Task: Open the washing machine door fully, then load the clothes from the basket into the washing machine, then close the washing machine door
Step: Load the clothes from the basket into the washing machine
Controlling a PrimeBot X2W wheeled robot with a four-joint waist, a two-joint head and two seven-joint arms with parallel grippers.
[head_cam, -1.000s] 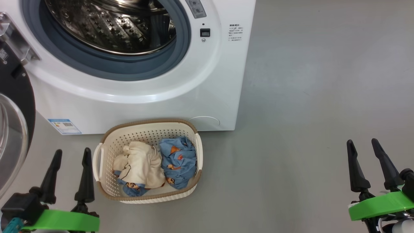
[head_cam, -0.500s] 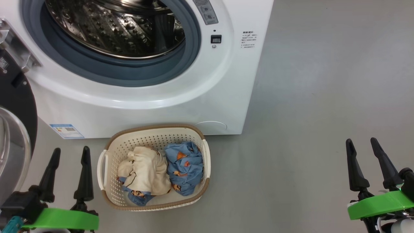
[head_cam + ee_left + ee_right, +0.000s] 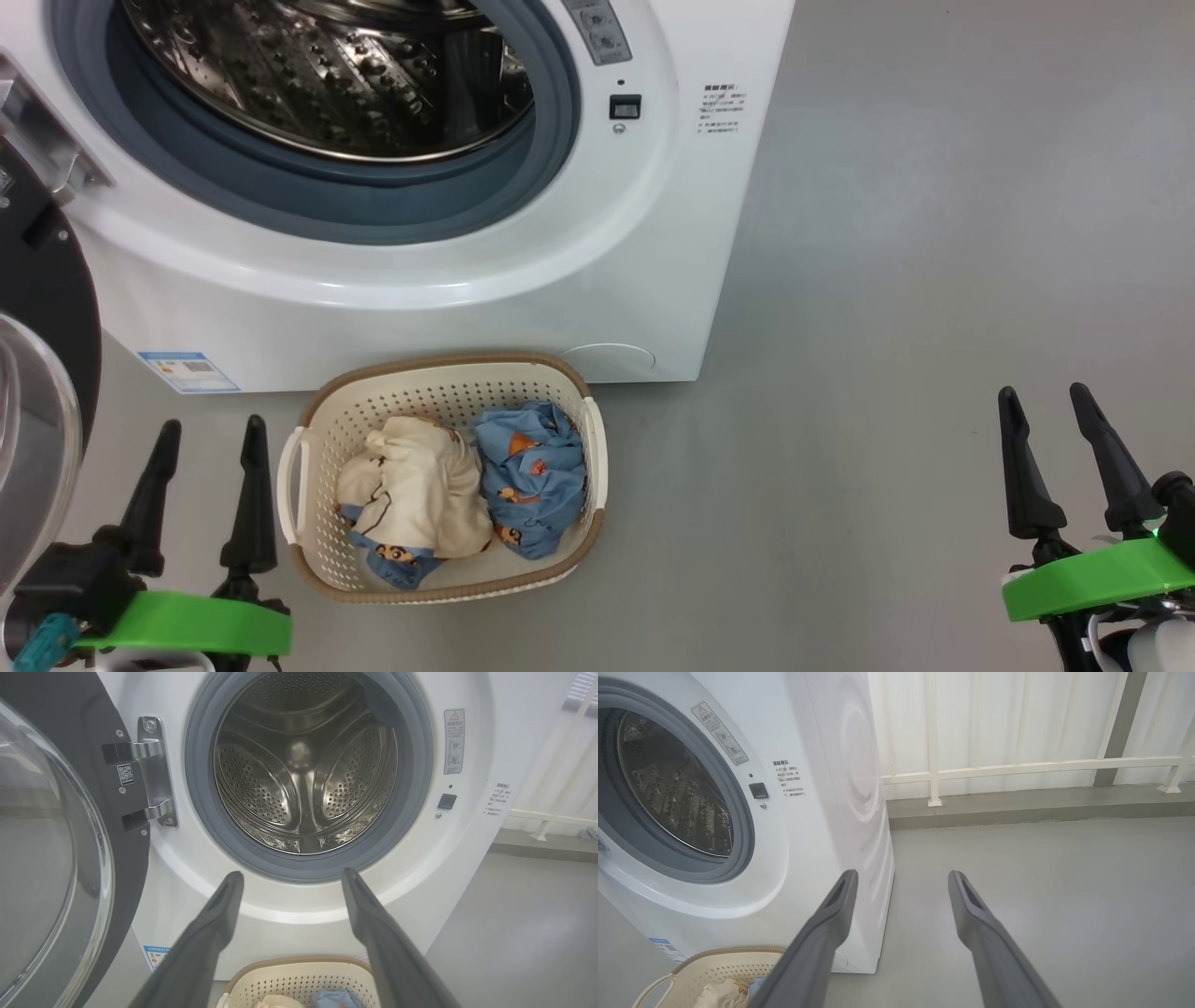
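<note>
The white washing machine stands at the top left, its steel drum bare inside. Its black-framed door hangs swung out at the far left, also seen as the door in the left wrist view. On the floor in front sits the cream basket holding a cream garment and a blue garment. My left gripper is open just left of the basket, nothing between its fingers. My right gripper is open far to the right over bare floor.
Grey floor stretches to the right of the machine. In the right wrist view a white railing and pale wall run behind the machine, with a low kerb along the floor.
The head view has shifted, so machine and basket sit a little further right in the picture than a second ago. Both grippers stay open and hold their places.
</note>
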